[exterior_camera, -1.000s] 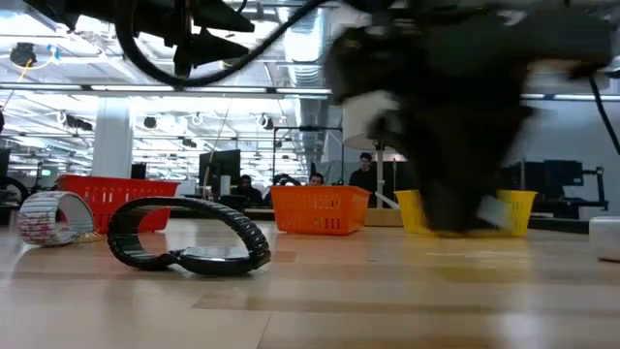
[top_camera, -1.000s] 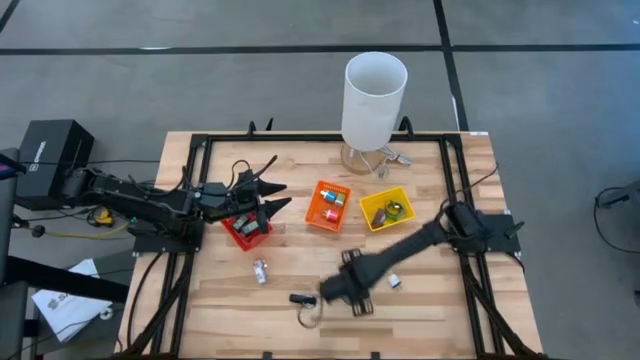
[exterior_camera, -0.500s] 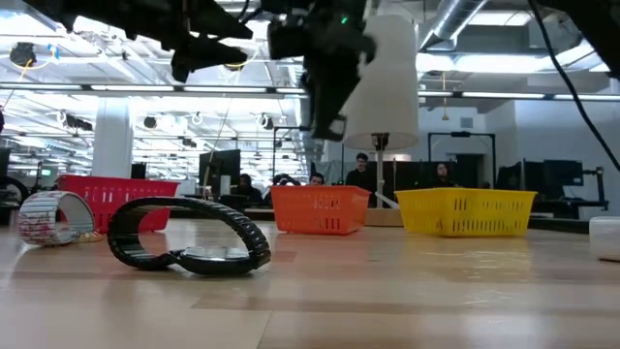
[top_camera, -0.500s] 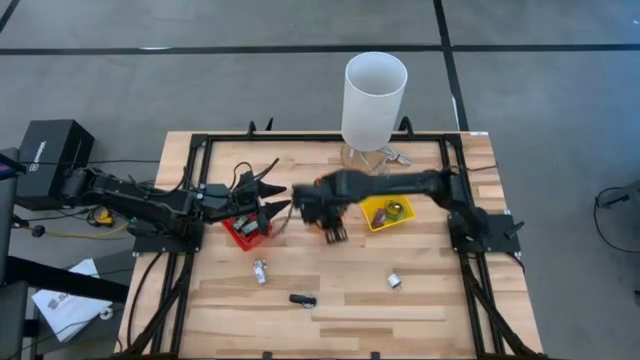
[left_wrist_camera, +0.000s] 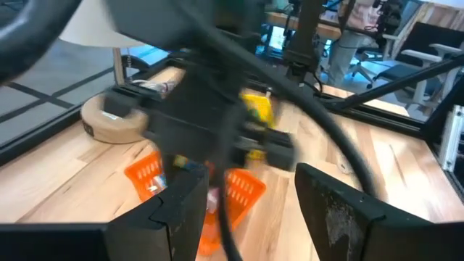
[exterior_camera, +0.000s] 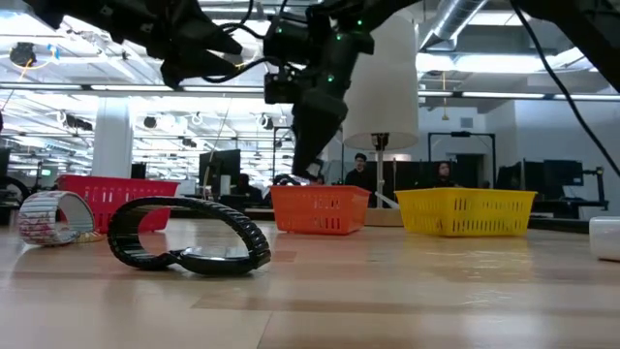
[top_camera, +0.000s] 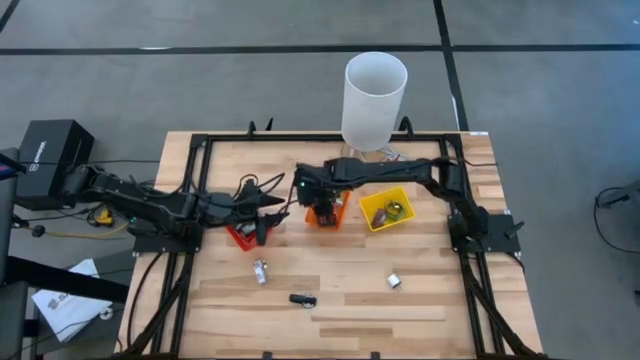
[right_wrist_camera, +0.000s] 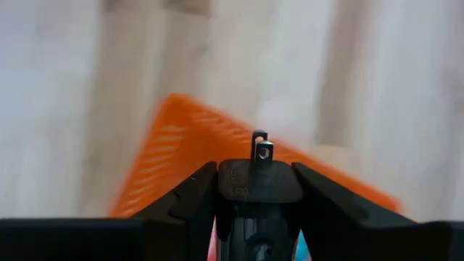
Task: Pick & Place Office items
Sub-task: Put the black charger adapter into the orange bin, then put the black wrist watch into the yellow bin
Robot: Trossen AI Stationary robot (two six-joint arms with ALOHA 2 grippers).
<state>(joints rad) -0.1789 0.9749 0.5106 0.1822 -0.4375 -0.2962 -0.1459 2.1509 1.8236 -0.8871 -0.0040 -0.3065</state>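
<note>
My right gripper [top_camera: 320, 207] hangs over the orange bin [top_camera: 334, 193] at mid-table, shut on a small black plug [right_wrist_camera: 259, 185] with two metal prongs. The orange bin [right_wrist_camera: 174, 156] lies right below it in the right wrist view. My left gripper [top_camera: 262, 220] hovers open over the red bin [top_camera: 240, 236]; its fingers [left_wrist_camera: 174, 210] stand wide apart. Loose office items rest on the near table: a small pale roll [top_camera: 260, 270], a black piece [top_camera: 302, 299] and a white bit [top_camera: 394, 282]. The low view shows a black looped band [exterior_camera: 184, 237] and the roll [exterior_camera: 53, 215]. My right gripper pinches the black plug's body [right_wrist_camera: 259, 190] between its two fingers [right_wrist_camera: 196, 196], coming from above and pointing down. The two metal prongs stick out past the fingertips. The plug is lifted clear, above the orange bin.
The yellow bin [top_camera: 387, 210] with a few items stands right of the orange one. A tall white cylinder [top_camera: 375, 90] rises at the far edge, with a round tan base [left_wrist_camera: 109, 119] at its foot. Black frame rails [top_camera: 205, 150] line the table's sides.
My right gripper has swung from the near middle of the table, beside the black piece, up and toward the far left, and now stands above the orange bin, fingers pointing down. My left gripper has turned a little over the red bin.
</note>
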